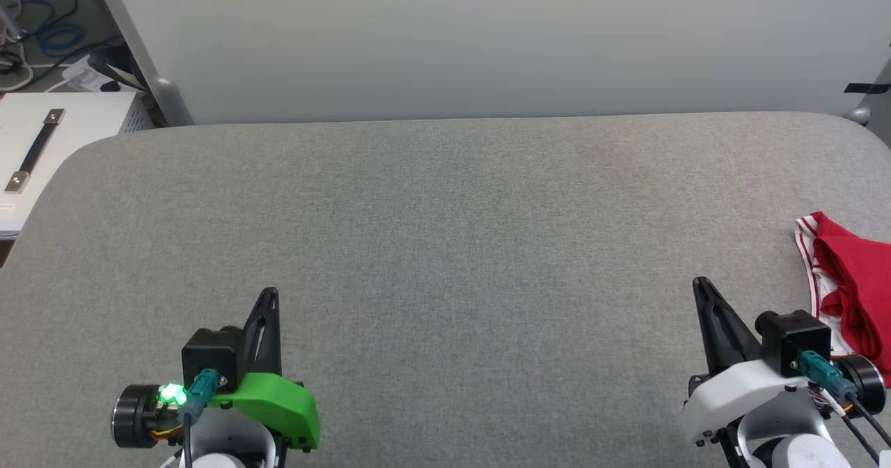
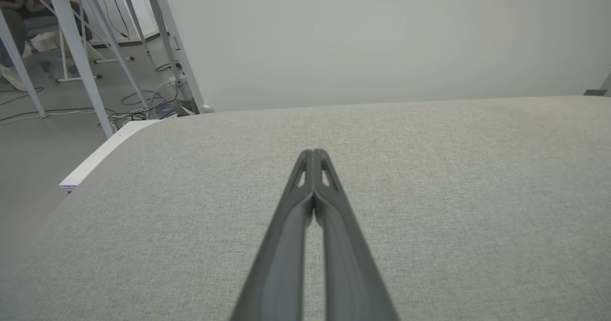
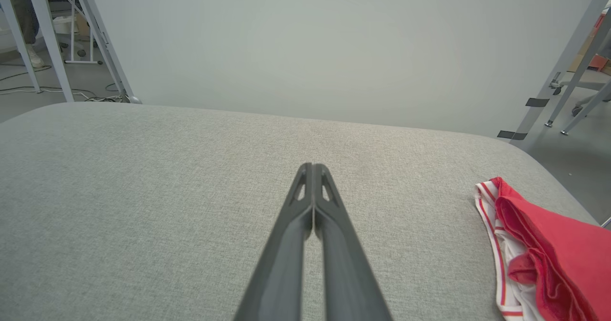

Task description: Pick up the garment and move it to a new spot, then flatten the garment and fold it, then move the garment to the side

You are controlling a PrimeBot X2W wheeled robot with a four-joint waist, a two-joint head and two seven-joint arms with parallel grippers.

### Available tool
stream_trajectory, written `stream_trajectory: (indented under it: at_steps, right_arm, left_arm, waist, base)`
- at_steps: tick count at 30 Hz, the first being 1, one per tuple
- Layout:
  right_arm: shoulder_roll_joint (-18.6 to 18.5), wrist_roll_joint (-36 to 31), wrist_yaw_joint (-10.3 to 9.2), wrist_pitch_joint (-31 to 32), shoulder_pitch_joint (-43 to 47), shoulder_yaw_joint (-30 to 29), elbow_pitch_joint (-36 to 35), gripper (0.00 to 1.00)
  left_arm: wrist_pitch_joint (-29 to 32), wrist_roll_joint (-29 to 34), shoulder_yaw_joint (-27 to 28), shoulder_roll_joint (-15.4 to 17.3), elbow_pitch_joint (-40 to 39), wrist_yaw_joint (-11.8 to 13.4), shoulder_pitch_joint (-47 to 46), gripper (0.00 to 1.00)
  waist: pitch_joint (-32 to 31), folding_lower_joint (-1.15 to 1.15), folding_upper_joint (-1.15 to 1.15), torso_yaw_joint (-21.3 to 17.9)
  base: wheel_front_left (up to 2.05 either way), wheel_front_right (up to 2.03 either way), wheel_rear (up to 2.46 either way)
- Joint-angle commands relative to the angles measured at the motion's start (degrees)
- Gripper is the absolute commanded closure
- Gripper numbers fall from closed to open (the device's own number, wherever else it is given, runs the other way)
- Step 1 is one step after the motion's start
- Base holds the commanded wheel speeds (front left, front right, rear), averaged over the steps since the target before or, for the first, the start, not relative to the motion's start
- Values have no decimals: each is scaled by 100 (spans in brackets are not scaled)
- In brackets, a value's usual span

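Red rumpled garment (image 1: 857,281) on grey woven table (image 1: 445,245); left end effector (image 1: 271,292), right end effector (image 1: 698,283) both closed.

Light is bright, soft and even in all three views, with no clear single source. The grey woven-fabric counter (image 1: 445,245) is uniformly lit, its weave crisp in the head view, and hardly any shadow falls on it beside the arms. The pale grey back panel (image 1: 487,36) shades gently from lighter to darker, free of glare. A small green indicator lamp (image 1: 169,393) on the left arm glows slightly blown out. In the wrist views, wide-angle perspective swells the dark fingers of the left tool (image 2: 313,154) and right tool (image 3: 312,166) toward the bottom edge, where they soften. The crumpled red jersey-style garment (image 3: 563,244) looks saturated, with softly shaded folds.
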Motion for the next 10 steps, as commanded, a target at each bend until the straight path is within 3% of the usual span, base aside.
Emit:
stream_trajectory:
  at_steps: [1,10]
  right_arm:
    - [33,-70,-5,47,19,-8,-39,100]
    - [47,-142,-5,147,20,-15,-55,100]
  left_arm:
    - [28,75,34,-38,-35,57,-93,100]
    - [130,171,75,-70,-64,108,-106,100]
  waist:
    - [-1,0,0,-1]
    - [-8,0,0,-7]
  base:
    - [0,0,0]
    - [0,0,0]
